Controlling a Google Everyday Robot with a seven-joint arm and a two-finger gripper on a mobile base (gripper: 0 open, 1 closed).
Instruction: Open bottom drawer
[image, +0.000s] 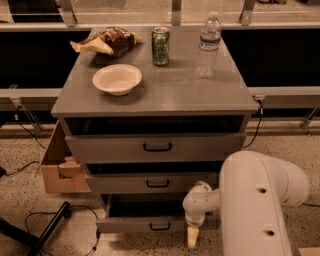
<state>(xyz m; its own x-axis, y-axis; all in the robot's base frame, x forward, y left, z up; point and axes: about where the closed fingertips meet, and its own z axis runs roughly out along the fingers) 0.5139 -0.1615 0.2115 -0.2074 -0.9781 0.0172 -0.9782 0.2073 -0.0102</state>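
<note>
The bottom drawer (135, 224) is the smallest grey front of three, low under the grey cabinet, with a small black bar handle (160, 227). It stands pulled out, its dark inside showing above the front. My gripper (192, 237) hangs from the white arm (255, 200) just right of the handle, in front of the drawer's right end, with a pale fingertip pointing down. It is apart from the handle.
The middle drawer (150, 182) and top drawer (155, 147) sit slightly out. On top are a bowl (117, 79), a chip bag (107, 41), a green can (160, 46) and a water bottle (208, 45). A cardboard box (57, 170) and cables (45, 220) lie left.
</note>
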